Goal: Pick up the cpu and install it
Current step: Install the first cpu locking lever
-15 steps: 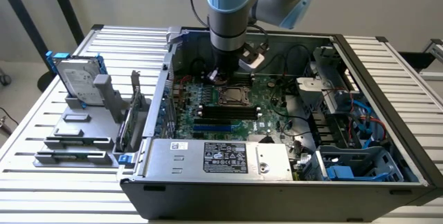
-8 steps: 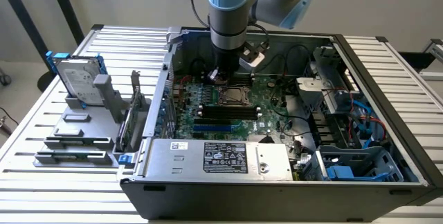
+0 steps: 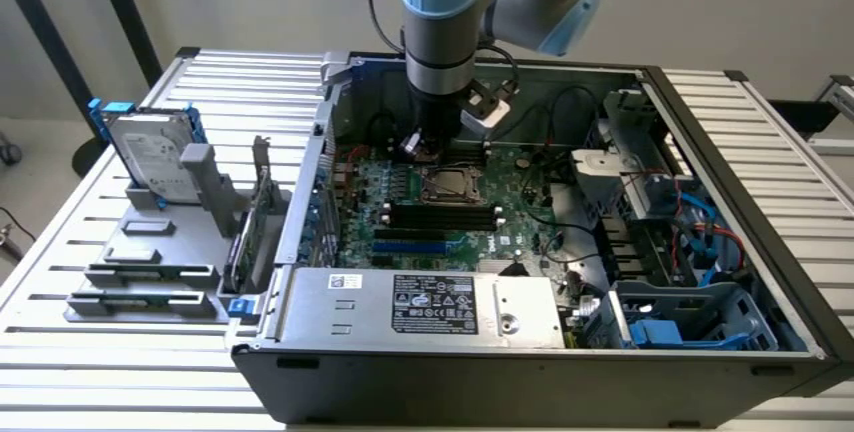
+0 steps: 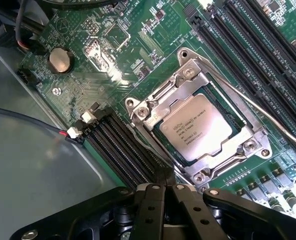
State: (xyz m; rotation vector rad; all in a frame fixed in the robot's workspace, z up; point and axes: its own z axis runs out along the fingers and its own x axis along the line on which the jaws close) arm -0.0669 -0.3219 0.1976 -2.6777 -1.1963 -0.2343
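Note:
The cpu, a small square chip with a silver-grey top and printed text, lies flat inside the metal socket frame on the green motherboard. In the exterior view the cpu sits mid-board inside the open computer case. My gripper is shut with its black fingers pressed together and nothing between them. It hovers just beside the socket's corner, apart from the chip. In the exterior view the gripper hangs from the blue-grey arm just behind the socket.
Black memory slots run in front of the socket. A silver power supply box fills the case's front. A hard drive with blue rails stands on a grey rack at the exterior view's left. Cables and drive bays crowd the exterior view's right.

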